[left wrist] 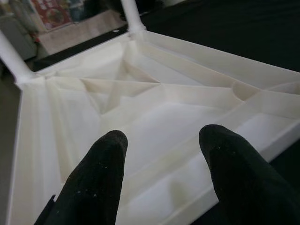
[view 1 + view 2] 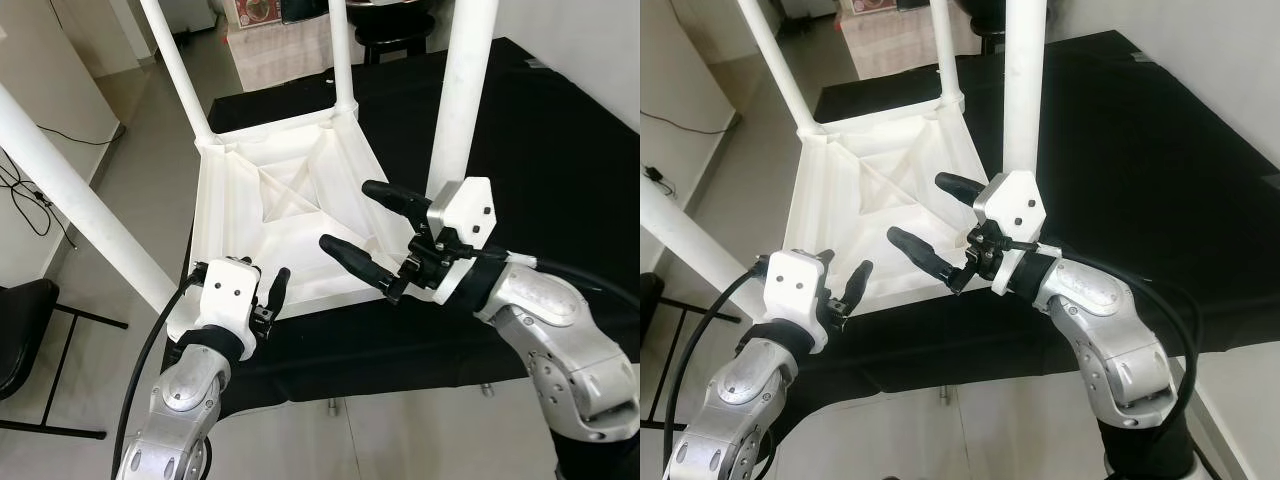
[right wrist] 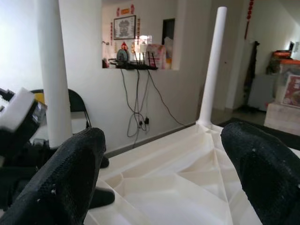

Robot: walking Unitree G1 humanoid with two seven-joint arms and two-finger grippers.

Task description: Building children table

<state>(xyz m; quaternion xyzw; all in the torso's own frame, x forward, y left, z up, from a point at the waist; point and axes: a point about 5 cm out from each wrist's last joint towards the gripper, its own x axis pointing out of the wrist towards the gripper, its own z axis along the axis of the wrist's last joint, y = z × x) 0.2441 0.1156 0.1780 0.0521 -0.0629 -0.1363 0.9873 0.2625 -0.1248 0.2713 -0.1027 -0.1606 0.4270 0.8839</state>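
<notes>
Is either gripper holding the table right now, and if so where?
Neither. The right gripper is open above the upturned table, beside a leg. The left gripper is open at its near edge, gripping nothing.

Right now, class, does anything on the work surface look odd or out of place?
Only the white children's table: it lies upside down on the black cloth, its ribbed underside showing and its legs pointing up. Both grippers, left and right, are open above it.

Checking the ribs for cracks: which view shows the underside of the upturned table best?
The left wrist view: the ribbed underside lies close and well lit between open fingers. Both eye views show it from above, farther off; the right wrist view sees it at a low angle.
</notes>
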